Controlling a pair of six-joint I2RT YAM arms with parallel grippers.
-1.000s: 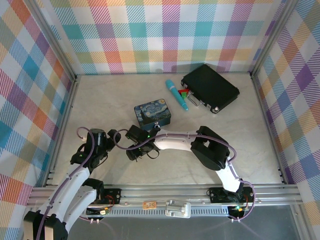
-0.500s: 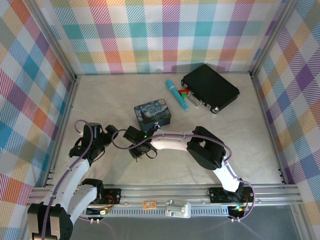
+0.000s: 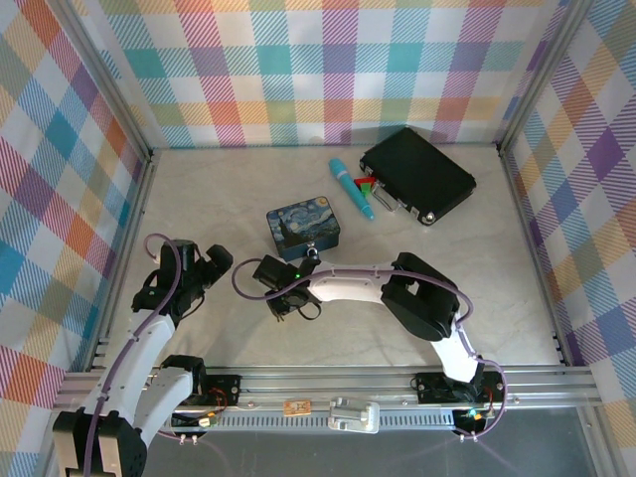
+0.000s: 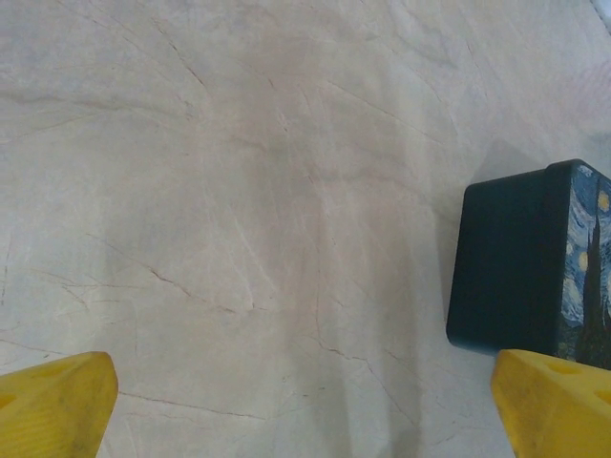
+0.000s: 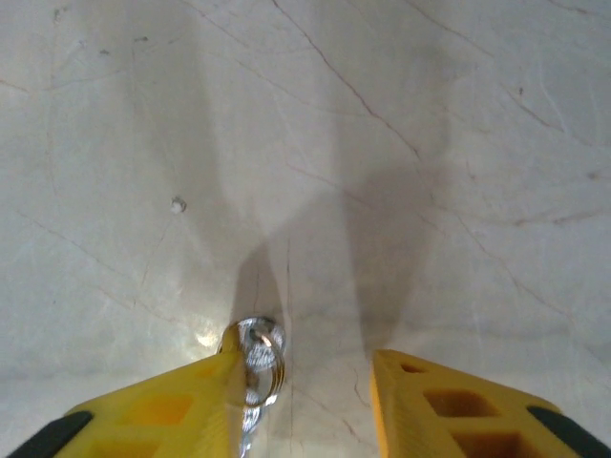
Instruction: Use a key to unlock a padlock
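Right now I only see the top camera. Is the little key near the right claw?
Observer: Yes. The right wrist view shows the key, its ring touching one yellow finger of the right gripper.
Operator: Is it squeezed?
Observer: It doesn't look so. The jaws stand apart, with bare table between them.
Operator: And the left claw?
Observer: The left gripper is wide open over the table, the painted tin beside it.

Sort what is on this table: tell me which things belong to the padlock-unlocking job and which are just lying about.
For the job:
- the key on its ring, right beside one finger of the right gripper
- the Starry Night tin, with the padlock on its front

Just lying about:
- the teal pen
- the black case
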